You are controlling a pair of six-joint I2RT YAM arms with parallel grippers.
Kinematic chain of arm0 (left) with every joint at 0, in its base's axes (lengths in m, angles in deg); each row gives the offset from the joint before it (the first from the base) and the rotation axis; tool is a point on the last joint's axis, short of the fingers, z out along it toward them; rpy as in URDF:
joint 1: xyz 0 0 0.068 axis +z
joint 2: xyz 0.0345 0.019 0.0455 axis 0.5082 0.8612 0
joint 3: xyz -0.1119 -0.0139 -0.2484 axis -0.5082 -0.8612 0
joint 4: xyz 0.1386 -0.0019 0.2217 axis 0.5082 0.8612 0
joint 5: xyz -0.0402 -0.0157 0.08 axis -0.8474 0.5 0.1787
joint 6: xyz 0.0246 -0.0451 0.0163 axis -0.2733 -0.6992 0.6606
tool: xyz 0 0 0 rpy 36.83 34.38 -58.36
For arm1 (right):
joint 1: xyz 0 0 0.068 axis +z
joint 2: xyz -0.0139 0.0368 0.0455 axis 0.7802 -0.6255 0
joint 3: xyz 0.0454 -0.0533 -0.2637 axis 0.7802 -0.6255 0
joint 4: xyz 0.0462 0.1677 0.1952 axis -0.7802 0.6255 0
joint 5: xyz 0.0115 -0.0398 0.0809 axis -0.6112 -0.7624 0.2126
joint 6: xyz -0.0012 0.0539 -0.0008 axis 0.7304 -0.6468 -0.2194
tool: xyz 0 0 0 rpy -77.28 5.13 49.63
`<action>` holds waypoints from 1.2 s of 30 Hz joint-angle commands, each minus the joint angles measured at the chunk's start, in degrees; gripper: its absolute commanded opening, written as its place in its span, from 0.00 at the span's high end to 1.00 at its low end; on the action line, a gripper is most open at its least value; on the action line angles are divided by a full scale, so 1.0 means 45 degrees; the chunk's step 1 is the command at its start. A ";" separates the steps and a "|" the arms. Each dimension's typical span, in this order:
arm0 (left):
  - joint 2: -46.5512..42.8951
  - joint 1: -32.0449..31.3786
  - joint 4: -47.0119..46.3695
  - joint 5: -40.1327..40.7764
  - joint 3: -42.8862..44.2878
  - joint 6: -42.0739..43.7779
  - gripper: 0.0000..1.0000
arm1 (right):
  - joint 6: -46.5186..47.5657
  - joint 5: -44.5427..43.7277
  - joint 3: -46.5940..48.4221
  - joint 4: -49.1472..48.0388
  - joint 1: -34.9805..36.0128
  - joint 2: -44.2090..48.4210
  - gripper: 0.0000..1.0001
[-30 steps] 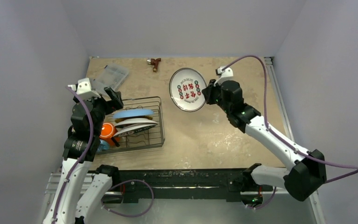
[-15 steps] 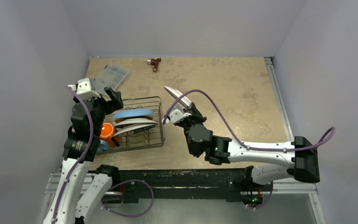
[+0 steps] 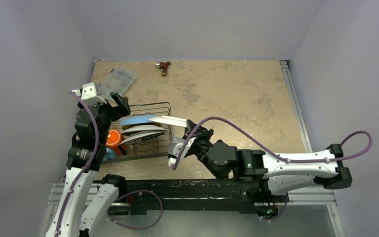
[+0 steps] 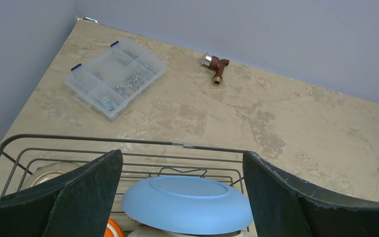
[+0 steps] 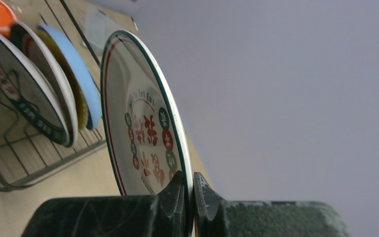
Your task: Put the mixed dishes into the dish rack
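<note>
Your right gripper [image 5: 188, 185] pinches the lower rim of a white printed plate [image 5: 143, 133], one finger pressed on each face. The plate stands on edge. It has a thin dark green rim with a red line inside it, and red characters and red and green discs on its face. In the top view it shows edge-on at mid-frame, overlapping the right side of the black wire dish rack [image 3: 167, 144]. A light blue plate [image 4: 187, 205] stands racked there. Your left gripper [image 4: 181, 163] hangs spread wide above that plate.
</note>
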 commanded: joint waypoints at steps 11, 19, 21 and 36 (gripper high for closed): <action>-0.0041 0.0133 -0.0269 -0.0075 0.0486 -0.0159 0.10 | -0.0851 0.6085 0.2519 0.2464 0.1398 -0.0203 1.00; -0.0080 0.0133 -0.0270 -0.0036 0.0501 -0.0139 0.10 | 0.0414 0.2077 0.2692 -0.1254 0.1673 -0.3021 1.00; -0.0103 0.0133 -0.0265 -0.0030 0.0507 -0.0139 0.10 | 0.0634 0.1704 0.2763 -0.1764 0.1673 -0.3579 1.00; -0.0222 0.0133 -0.0231 0.0003 0.0517 -0.0159 0.10 | 0.2511 0.1147 0.2730 -0.4620 0.1191 -0.6147 1.00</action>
